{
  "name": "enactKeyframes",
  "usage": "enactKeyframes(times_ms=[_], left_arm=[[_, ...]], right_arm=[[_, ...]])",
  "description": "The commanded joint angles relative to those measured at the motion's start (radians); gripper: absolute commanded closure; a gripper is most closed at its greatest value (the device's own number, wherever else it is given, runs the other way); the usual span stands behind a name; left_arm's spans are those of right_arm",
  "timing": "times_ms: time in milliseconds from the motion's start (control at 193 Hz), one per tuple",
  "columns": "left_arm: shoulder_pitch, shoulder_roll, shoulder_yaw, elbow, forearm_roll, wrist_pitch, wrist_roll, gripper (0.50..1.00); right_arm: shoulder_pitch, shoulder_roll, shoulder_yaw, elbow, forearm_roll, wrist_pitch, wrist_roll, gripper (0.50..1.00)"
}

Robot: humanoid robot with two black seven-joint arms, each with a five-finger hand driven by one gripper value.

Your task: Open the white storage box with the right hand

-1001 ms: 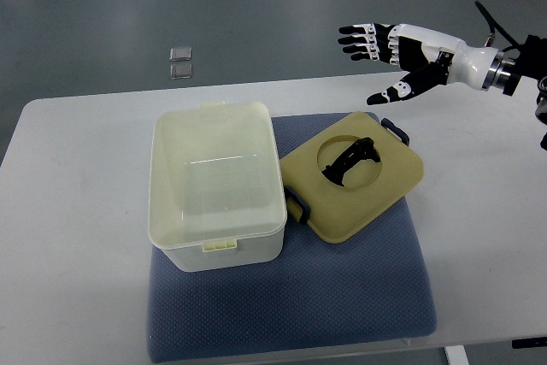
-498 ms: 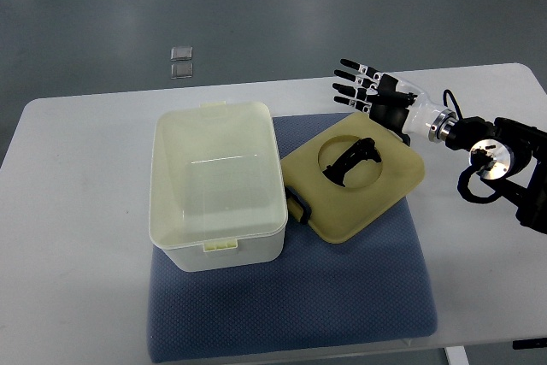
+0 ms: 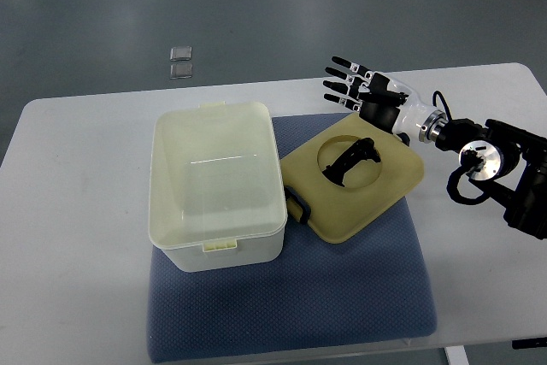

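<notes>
Nearest the robot, a blue cushioned mat [image 3: 291,314] covers the middle of the white table [image 3: 68,237]. On the mat's left part stands the white storage box [image 3: 218,184], a rectangular tub whose long axis runs from the near edge toward the far edge of the table. Its top is uncovered and the inside looks empty. Just to its right, touching or nearly touching the box wall, the tan lid [image 3: 352,175] lies flat on the mat, turned at an angle, with a black handle [image 3: 350,160] in its round recess and black latches at two of its ends. By how things lie, the opening appears to be done already.

Farther back and to the right, the right hand [image 3: 369,96] hovers over the table at the lid's far corner, its arm coming in from the right edge. The fingers [image 3: 340,74] are spread and extended, pointing left and away, and they hold nothing. The box lies to the left of this hand and nearer the robot, with the lid between them, so any reach back to the box would run leftward across the lid. The left hand is out of sight, so the right is the only one near.

Beyond the table, two small clear squares [image 3: 180,61] lie on the grey floor.
</notes>
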Motion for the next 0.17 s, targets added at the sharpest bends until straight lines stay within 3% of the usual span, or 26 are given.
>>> enactKeyframes(times_ms=[0,166], left_arm=[[0.001,0.0,0.0,0.0,0.0,0.0,0.0,0.5],[0.001,0.0,0.0,0.0,0.0,0.0,0.0,0.5]], right_arm=[[-0.005,0.005,0.013,0.0,0.001,0.0,0.001,0.56],[-0.011,0.001,0.04,0.0,0.001,0.001,0.002,0.56]])
